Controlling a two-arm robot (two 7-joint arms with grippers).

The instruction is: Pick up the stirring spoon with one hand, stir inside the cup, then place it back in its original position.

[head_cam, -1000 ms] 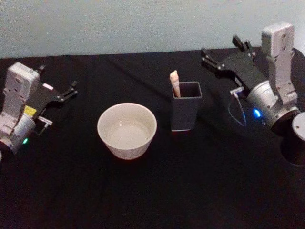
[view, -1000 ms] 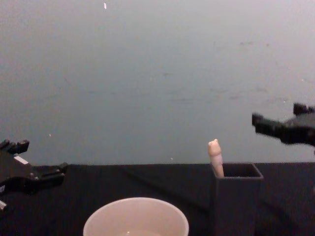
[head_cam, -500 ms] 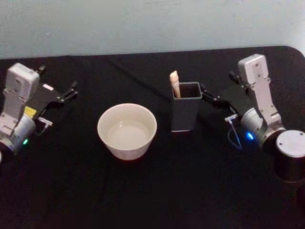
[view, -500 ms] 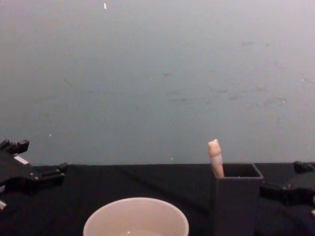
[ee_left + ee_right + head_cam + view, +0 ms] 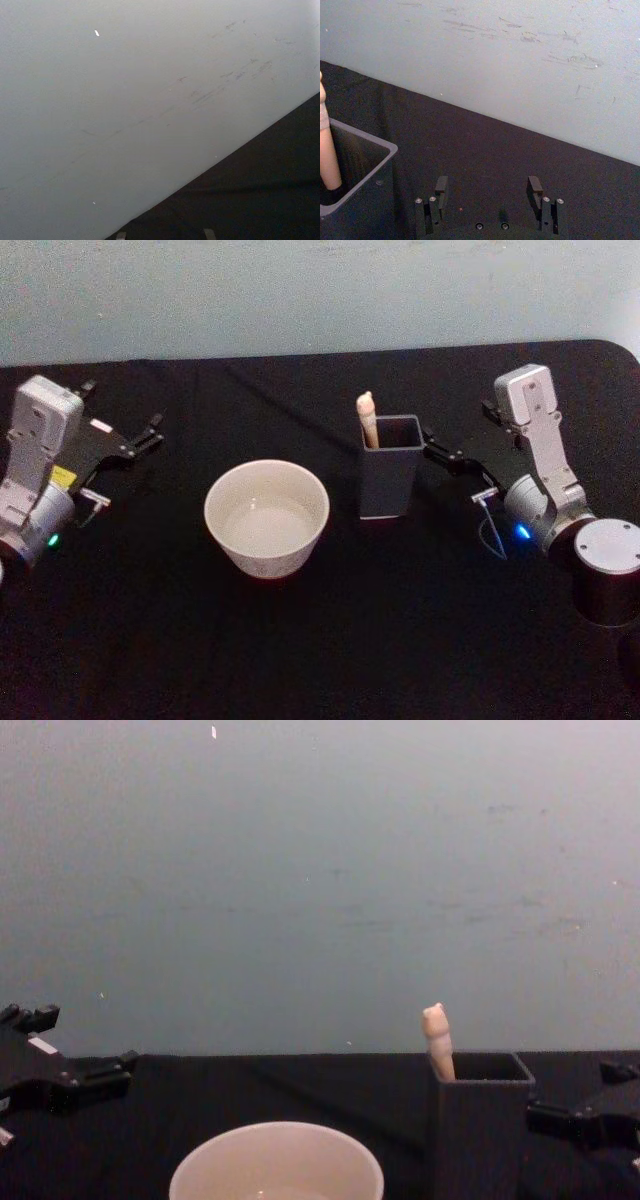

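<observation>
- Stirring spoon (image 5: 367, 417): stands in the dark grey box holder (image 5: 389, 480), leaning in the corner on the cup's side. The cream handle and its knob rise above the rim; the bowl end is hidden inside. Nothing touches it.
- From the right wrist view, the handle (image 5: 327, 150) goes down along the holder's inner wall (image 5: 357, 165).
- Cup (image 5: 267, 515): round, cream-white, upright on the black worktop (image 5: 330, 640), just to the left of the holder, a small gap between them.
- Right gripper (image 5: 440, 452): low over the worktop, just beside the holder's right wall, near its rim. Jaws spread and empty; the two fingertips (image 5: 441, 186) stand well apart in the right wrist view. From the chest view it sits low, right of the holder (image 5: 570, 1115).
- Left gripper (image 5: 150, 430): at the worktop's left side, well apart from the cup. Jaws spread, holding nothing.
- Pale wall (image 5: 320, 880) behind the worktop.
</observation>
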